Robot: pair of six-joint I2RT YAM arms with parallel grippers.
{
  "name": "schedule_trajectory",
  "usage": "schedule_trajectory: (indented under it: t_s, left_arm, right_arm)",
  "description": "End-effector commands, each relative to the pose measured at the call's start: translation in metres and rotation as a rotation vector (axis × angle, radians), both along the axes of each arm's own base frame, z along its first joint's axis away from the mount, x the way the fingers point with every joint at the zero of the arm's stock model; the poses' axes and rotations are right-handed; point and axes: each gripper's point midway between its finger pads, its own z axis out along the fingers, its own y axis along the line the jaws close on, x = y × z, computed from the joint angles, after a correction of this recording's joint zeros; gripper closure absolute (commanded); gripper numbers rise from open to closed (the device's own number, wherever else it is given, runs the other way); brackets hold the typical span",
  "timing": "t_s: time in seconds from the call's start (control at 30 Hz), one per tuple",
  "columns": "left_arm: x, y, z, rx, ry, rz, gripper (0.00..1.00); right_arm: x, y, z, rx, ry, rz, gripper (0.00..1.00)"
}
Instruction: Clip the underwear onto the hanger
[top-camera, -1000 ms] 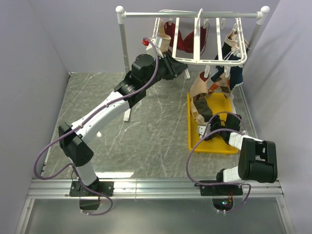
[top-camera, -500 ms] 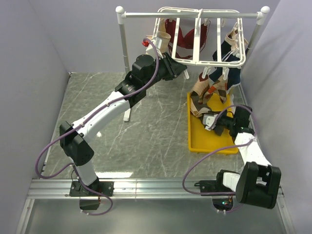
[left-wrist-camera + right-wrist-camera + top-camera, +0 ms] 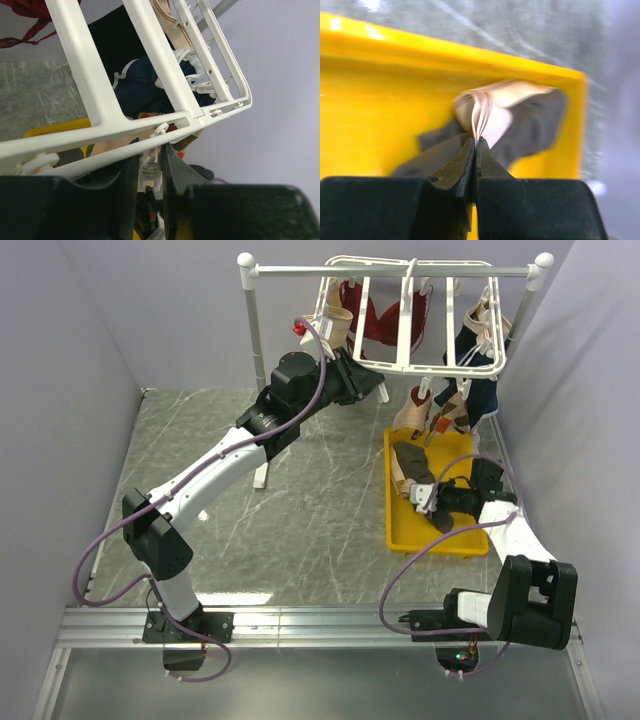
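Observation:
The white slatted hanger hangs from the rail at the back. My left gripper reaches under its front edge. In the left wrist view the left gripper is shut on a small white clip dangling below the hanger's front bar. The dark grey-brown underwear lies in the yellow tray. My right gripper is low over the tray. In the right wrist view the right gripper is shut on the underwear's beige band.
The white pole-and-rail stand carries the hanger. A maroon garment, a navy one and a beige patterned one hang from clips. Grey walls stand close on both sides; the tray sits at the right of the marble tabletop.
My right arm reached out over the tray, shut its jaws on the underwear's band and drew back a little. The left arm stayed on the clip.

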Motion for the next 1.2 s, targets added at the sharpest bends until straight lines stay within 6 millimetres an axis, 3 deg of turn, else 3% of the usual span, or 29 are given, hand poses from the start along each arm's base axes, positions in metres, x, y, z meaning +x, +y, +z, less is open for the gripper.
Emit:
schedule_trajectory:
  t_s: [0.0,0.1,0.23,0.27,0.43,0.83,1.0,1.1,1.17]
  left_arm:
    - [-0.008,-0.009,-0.004,-0.006,0.018,-0.056,1.0]
    - [-0.007,-0.011,-0.005,-0.008,0.02,-0.058,1.0]
    - [-0.006,-0.012,-0.006,-0.007,0.022,-0.061,1.0]
    - [-0.006,-0.012,-0.006,-0.006,0.023,-0.06,1.0]
    - [-0.006,-0.012,-0.007,-0.004,0.026,-0.058,1.0]
    - [-0.005,-0.014,-0.01,-0.002,0.03,-0.063,1.0]
    - [-0.004,-0.015,-0.009,-0.007,0.029,-0.066,1.0]
    - [-0.003,-0.016,-0.01,-0.003,0.029,-0.066,1.0]
    - [-0.003,-0.015,-0.01,-0.003,0.029,-0.063,1.0]
  right_arm:
    - [0.005,0.002,-0.013,-0.015,-0.051,0.007,1.0]
    - [0.006,0.003,-0.022,0.005,-0.067,-0.005,1.0]
    - [0.005,-0.002,-0.027,0.025,-0.073,-0.027,0.73]
    - [0.004,-0.002,-0.027,0.032,-0.076,-0.028,0.62]
    - [0.009,-0.013,-0.024,0.043,-0.144,-0.048,0.5]
    - [0.007,-0.03,-0.033,0.02,-0.244,0.026,0.47]
    - [0.002,-0.035,-0.049,-0.02,-0.233,0.073,0.47]
    - [0.005,-0.036,-0.048,-0.005,-0.231,0.071,0.5]
    - [0.007,-0.034,-0.045,0.014,-0.232,0.067,0.62]
